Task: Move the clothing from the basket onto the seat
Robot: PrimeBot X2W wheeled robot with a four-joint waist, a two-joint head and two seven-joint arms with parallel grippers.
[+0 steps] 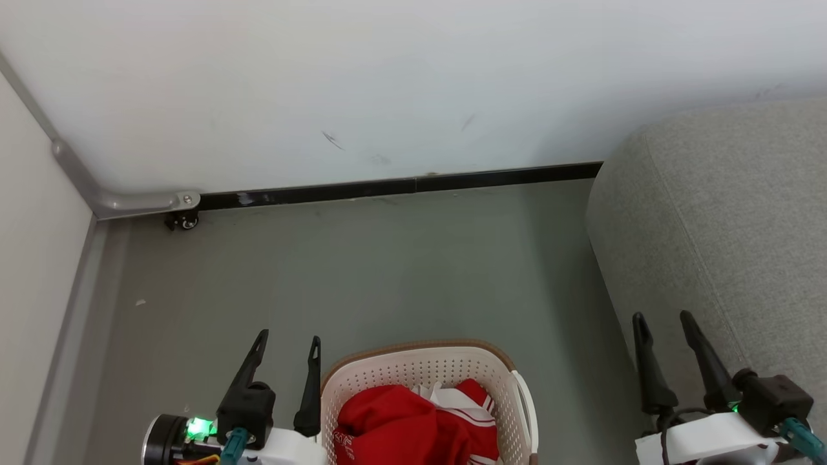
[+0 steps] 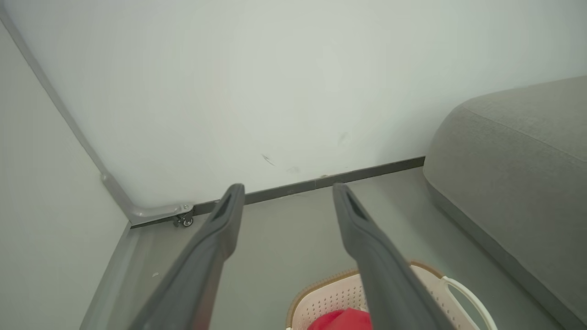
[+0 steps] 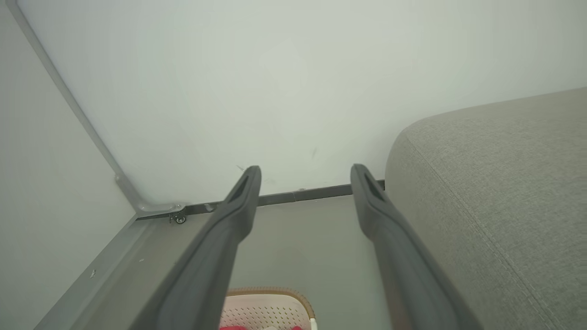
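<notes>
Red clothing (image 1: 413, 423) with white stripes lies bunched inside the cream basket (image 1: 426, 361), which stands on the grey floor at the bottom middle of the head view. My left gripper (image 1: 287, 342) is open just left of the basket, fingers pointing away from me, nothing between them. My right gripper (image 1: 662, 320) is open at the lower right, beside the front edge of the grey seat (image 1: 730, 213). In the left wrist view the basket (image 2: 330, 293) and a bit of red clothing (image 2: 341, 319) show below my open left gripper (image 2: 289, 188). The right wrist view has the open right gripper (image 3: 305, 169), the seat (image 3: 495, 192) and the basket (image 3: 266, 309).
A white wall (image 1: 387, 90) with a dark baseboard (image 1: 400, 187) closes the far side. A grey metal frame with a small caster wheel (image 1: 187, 221) sits in the left corner, next to a pale side panel (image 1: 32, 258). Grey floor (image 1: 362, 271) lies between basket and wall.
</notes>
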